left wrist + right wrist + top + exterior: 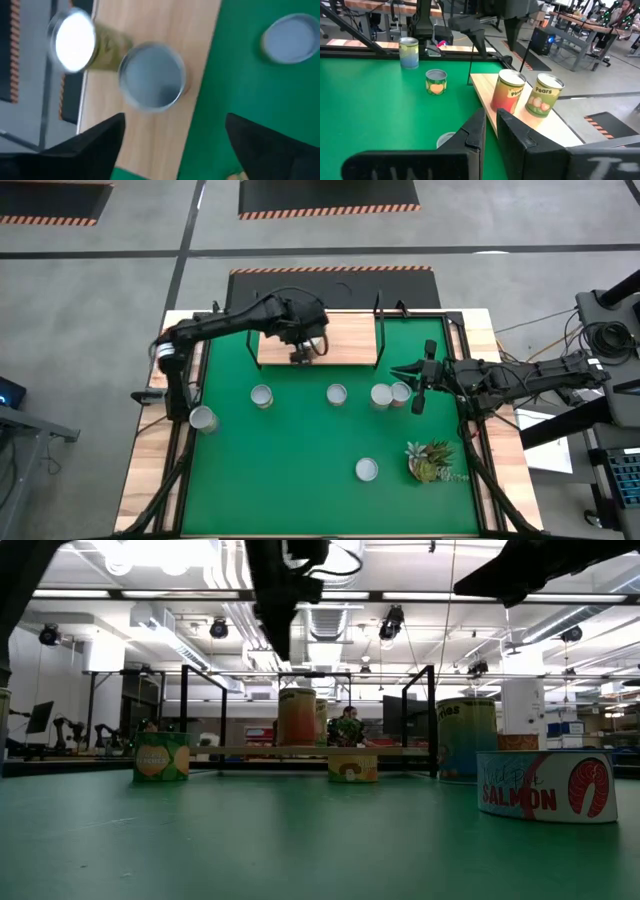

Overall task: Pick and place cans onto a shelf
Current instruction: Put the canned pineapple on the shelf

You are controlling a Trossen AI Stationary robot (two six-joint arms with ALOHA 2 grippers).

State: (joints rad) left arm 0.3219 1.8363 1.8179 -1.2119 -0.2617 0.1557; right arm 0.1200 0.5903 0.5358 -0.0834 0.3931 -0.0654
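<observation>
The light-wood shelf (345, 340) lies at the far edge of the green mat (300, 470). Two cans stand upright on it, a "Pine" can (507, 92) and a "Pears" can (545, 95); the left arm hides them in the high view. My left gripper (175, 120) is open above the shelf, clear of the silver-topped can (152, 75) below it. Several more cans stand on the mat, among them two (381, 395) (400, 391) side by side near my right gripper (415, 385). My right gripper is shut and empty (490, 120).
Other cans stand on the mat at the left (203, 419), mid-left (262, 396), middle (336, 393) and near side (366, 469). A small leafy plant (430, 460) sits at the near right. Black brackets (378, 330) rise at the shelf's ends.
</observation>
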